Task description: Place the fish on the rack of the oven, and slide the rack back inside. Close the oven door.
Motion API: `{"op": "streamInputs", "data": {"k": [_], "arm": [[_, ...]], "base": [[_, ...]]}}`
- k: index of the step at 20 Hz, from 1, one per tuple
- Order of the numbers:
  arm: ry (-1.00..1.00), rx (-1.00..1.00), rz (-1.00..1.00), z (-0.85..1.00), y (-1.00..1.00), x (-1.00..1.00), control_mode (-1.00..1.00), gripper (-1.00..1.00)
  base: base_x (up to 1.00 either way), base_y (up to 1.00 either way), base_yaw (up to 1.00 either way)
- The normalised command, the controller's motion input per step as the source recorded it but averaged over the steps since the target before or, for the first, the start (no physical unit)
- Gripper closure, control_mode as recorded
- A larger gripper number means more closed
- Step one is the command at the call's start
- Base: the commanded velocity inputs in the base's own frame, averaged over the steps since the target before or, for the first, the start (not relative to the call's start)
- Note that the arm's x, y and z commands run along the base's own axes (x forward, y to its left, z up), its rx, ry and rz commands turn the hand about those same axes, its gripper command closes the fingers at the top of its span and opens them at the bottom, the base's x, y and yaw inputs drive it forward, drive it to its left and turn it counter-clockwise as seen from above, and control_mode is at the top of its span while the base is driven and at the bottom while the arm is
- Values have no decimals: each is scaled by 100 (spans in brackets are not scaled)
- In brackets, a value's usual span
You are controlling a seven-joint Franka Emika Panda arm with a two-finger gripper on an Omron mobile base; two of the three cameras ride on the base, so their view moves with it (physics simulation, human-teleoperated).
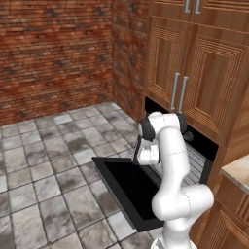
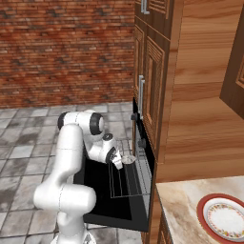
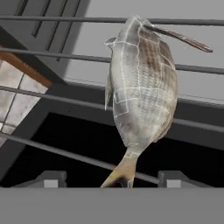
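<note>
We are in a home kitchen: a black built-in oven (image 1: pixel 206 146) sits in brown wooden cabinetry (image 1: pixel 204 73) with steel bar handles (image 1: pixel 174 91). Around it we see red brick walls (image 1: pixel 53 53), a grey tiled floor (image 1: pixel 44 165) and a stone counter (image 2: pixel 183 205) bearing a red-rimmed plate (image 2: pixel 223 217).

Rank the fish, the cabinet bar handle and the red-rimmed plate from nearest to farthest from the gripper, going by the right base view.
1. The fish, lying on the pulled-out rack just beside the gripper.
2. The cabinet bar handle, up on the wooden door above the oven.
3. The red-rimmed plate, on the counter at the lower right.
</note>
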Motion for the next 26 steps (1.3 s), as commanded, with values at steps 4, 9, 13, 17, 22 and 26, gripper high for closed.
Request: {"op": "streamInputs", "data": {"k": [4, 9, 13, 17, 22, 26], "arm": [[-4, -7, 0, 16, 16, -16, -100, -100], [0, -2, 0, 75, 0, -9, -100, -100], [0, -4, 0, 99, 13, -26, -100, -100], [0, -7, 0, 77, 34, -39, -100, -100], [4, -7, 0, 27, 65, -35, -100, -100], [4, -3, 0, 12, 81, -18, -100, -100]], "base": [[0, 0, 0], [0, 0, 0], [0, 0, 0], [0, 0, 0], [0, 0, 0], [0, 0, 0]]}}
